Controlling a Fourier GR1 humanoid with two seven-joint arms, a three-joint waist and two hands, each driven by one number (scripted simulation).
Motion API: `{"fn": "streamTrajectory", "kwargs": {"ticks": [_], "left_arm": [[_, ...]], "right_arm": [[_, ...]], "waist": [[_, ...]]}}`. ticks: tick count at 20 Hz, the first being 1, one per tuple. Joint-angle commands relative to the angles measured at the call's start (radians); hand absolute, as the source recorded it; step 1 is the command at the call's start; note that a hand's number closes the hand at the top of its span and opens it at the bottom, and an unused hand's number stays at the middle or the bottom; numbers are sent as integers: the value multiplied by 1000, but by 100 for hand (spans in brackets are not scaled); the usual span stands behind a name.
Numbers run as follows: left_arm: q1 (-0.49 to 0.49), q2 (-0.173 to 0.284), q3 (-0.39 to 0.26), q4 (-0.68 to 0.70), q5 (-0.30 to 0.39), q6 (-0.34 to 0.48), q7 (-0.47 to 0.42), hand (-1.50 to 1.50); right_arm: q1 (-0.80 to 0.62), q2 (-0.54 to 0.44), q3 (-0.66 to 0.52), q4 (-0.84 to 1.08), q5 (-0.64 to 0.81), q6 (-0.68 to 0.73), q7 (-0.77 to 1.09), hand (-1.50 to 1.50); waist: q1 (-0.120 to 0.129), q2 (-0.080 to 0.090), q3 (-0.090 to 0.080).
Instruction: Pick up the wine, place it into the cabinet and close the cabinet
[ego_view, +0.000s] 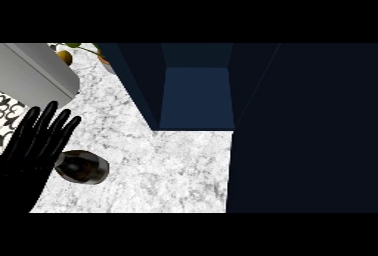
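The wine bottle (83, 166), dark and seen from above, stands on the white marble counter (170, 170) at the lower left. My left hand (35, 140) is just left of it, fingers straight and pointing up the view, open and holding nothing; its fingertips reach higher up the view than the bottle. The dark blue cabinet (196, 95) stands open at the centre, its inner floor showing, and its open door (303, 130) fills the right side of the view. My right hand does not show.
A grey appliance or sink block (37, 75) sits at the upper left. Behind it are a plant with yellow fruit (70, 54) and a patterned black-and-white surface (11, 112) at the left edge.
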Motion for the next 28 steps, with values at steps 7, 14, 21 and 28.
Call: {"fn": "streamTrajectory", "kwargs": {"ticks": [7,14,21,28], "left_arm": [[65,291,285,-6,668,-92,290,-150],[107,425,442,-67,939,-30,430,-150],[140,489,593,-67,1099,-26,511,-150],[140,474,615,-25,1093,-28,542,-150]], "right_arm": [[190,-81,-5,-291,-257,91,196,-150],[223,-69,41,-435,-280,23,325,-150],[194,-67,66,-489,-240,-43,395,-150],[181,-72,115,-536,-230,-54,426,-150]], "waist": [[-6,-6,1],[-3,-6,1],[0,-7,0],[-14,-7,0]]}}
